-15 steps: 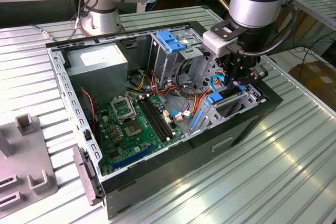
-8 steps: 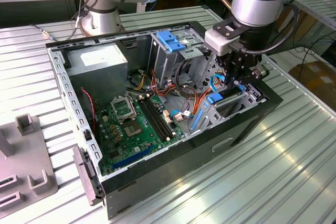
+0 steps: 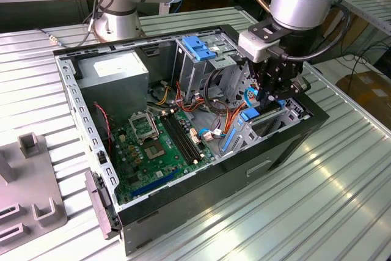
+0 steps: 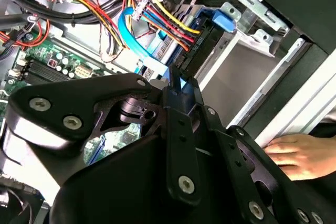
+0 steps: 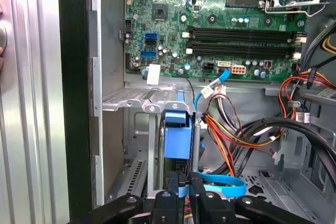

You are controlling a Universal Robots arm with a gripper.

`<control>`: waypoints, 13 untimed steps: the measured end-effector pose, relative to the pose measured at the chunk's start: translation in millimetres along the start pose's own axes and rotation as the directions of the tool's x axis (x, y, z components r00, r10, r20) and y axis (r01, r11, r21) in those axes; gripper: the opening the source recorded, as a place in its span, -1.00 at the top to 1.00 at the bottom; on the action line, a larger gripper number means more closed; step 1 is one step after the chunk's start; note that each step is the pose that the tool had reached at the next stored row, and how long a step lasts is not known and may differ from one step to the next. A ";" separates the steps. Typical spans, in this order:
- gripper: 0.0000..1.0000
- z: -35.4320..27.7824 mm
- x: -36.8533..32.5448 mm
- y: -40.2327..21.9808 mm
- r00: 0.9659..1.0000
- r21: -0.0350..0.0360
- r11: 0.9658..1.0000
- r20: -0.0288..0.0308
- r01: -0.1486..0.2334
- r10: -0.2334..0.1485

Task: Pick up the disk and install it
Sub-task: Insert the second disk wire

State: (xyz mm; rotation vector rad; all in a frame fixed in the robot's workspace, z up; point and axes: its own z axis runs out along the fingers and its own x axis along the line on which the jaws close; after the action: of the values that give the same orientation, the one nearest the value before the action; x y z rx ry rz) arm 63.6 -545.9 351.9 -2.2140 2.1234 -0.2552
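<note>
- the gripper (image 3: 269,96) is low inside the open computer case (image 3: 201,206), at the side of the case toward the table's edge on the exterior view's right.
- the jaws look pressed together on the blue top edge of the disk (image 5: 177,139), which stands on its edge in the drive bay beside the coloured cables (image 5: 231,140).
- i judge the step is the install: the disk seems partly seated, not fully down.
- the next move needs a straight, gentle push along the bay, free of the cables.
- a person's hand (image 4: 294,153) is at the metal table.
</note>
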 end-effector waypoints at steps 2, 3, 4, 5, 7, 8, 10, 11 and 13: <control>0.54 0.6 0.1 -3.8 1.000 -0.010 1.000 0.000 0.001 -0.001; 0.54 0.8 0.1 -4.6 1.000 -0.013 1.000 0.001 0.001 -0.001; 0.54 0.9 0.2 -5.2 1.000 -0.014 1.000 0.001 0.001 -0.001; 0.54 0.9 0.2 -5.6 1.000 -0.015 1.000 0.001 0.001 -0.001; 0.56 1.0 0.2 -5.7 1.000 -0.015 1.000 0.001 0.001 -0.001; 0.69 1.0 0.2 -5.9 1.000 -0.015 1.000 0.001 0.001 -0.001; 0.69 1.1 0.3 -6.8 1.000 -0.015 1.000 0.001 0.001 -0.001; 0.69 1.3 0.3 -8.0 1.000 -0.015 1.000 0.001 0.001 -0.001; 0.69 1.9 0.4 -11.5 1.000 -0.015 1.000 0.000 -0.003 0.003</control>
State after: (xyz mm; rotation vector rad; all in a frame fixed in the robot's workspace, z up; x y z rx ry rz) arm 75.2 -545.8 351.9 -2.2185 2.1359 -0.2395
